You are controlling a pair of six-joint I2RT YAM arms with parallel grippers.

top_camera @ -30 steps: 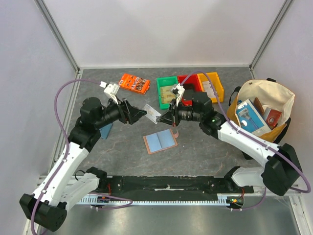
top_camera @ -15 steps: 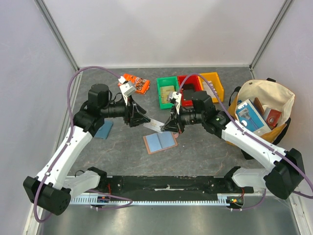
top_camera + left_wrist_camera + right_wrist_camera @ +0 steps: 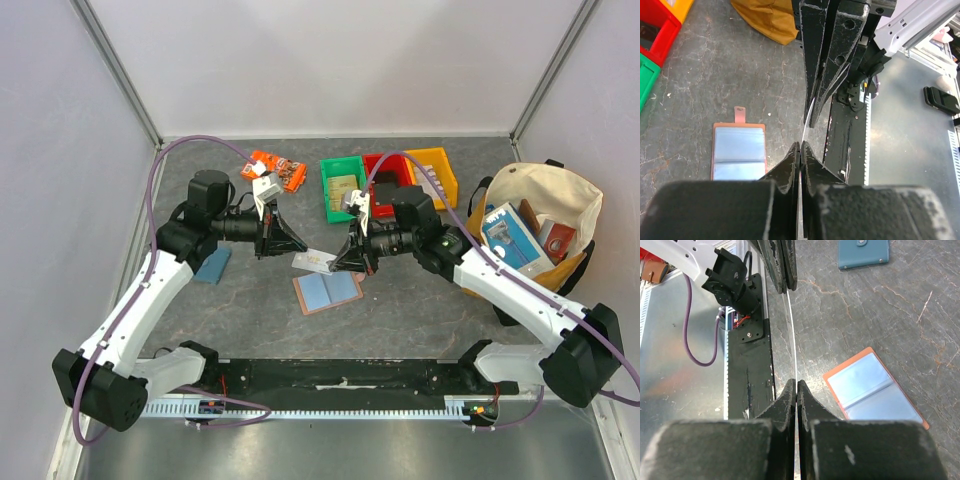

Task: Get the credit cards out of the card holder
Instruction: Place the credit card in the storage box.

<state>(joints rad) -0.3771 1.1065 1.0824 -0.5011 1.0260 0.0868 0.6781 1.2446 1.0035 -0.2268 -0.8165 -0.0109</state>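
A pale credit card (image 3: 314,260) hangs above the table between my two grippers, each pinching one end. My left gripper (image 3: 299,247) is shut on its left end, my right gripper (image 3: 338,265) on its right end. Both wrist views show the card edge-on as a thin white line (image 3: 808,122) (image 3: 792,330) running from the near fingertips (image 3: 800,145) (image 3: 796,383) to the other gripper's fingers (image 3: 822,60) (image 3: 781,265). The card holder (image 3: 327,291) lies open flat below, salmon rim and light blue lining up (image 3: 738,153) (image 3: 875,392). No other cards show in it.
A teal pouch (image 3: 212,265) (image 3: 863,252) lies at the left. An orange packet (image 3: 276,169) and green (image 3: 342,186), red (image 3: 386,168) and yellow (image 3: 437,176) bins stand at the back. A tote bag (image 3: 540,225) full of items sits at the right.
My left gripper has come in to the card's free end and shut on it. The right gripper has kept its hold and shifted at the same height toward the card holder.
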